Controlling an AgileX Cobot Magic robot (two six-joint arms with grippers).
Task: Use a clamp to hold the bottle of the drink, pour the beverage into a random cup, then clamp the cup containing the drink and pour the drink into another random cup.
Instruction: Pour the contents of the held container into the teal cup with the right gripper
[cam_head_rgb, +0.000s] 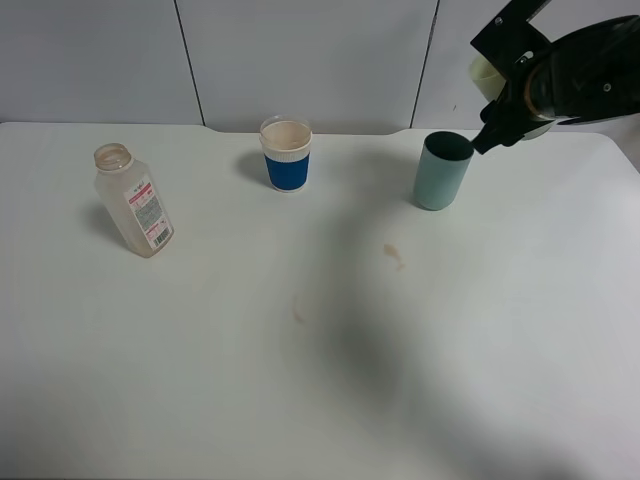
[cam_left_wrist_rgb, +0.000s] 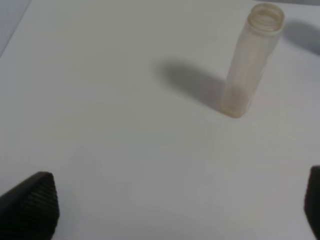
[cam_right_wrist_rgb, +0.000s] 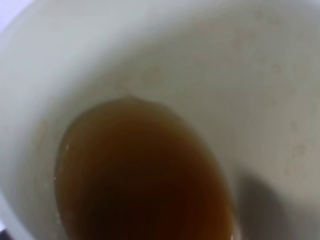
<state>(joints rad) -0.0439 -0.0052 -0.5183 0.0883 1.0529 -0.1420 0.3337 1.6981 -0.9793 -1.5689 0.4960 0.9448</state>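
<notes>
Right claw (cam_head_rgb: 505, 92) is up at the far right corner, clamped tight on the pale cup (cam_head_rgb: 482, 72) and holding it in the air. It sits just above and beside the rim of the teal cup (cam_head_rgb: 441, 172), and one black finger tip nearly touches that rim. The right wrist view looks straight into the pale cup (cam_right_wrist_rgb: 240, 75). Brown drink (cam_right_wrist_rgb: 145, 180) is pooled inside, leaning to one side.

The teal cup stands upright on the table (cam_head_rgb: 320, 400), right of centre at the back. The blue-banded cup (cam_head_rgb: 286, 155) is upright at back centre, well apart from it. The bottle (cam_head_rgb: 132, 200) is at far left, upright with no cap.

Left claw (cam_left_wrist_rgb: 172, 207) is spread wide and holds nothing. It is over bare table, with the bottle (cam_left_wrist_rgb: 250, 65) ahead of it and well apart. There are two brown spots (cam_head_rgb: 393, 252) on the table near the middle.
</notes>
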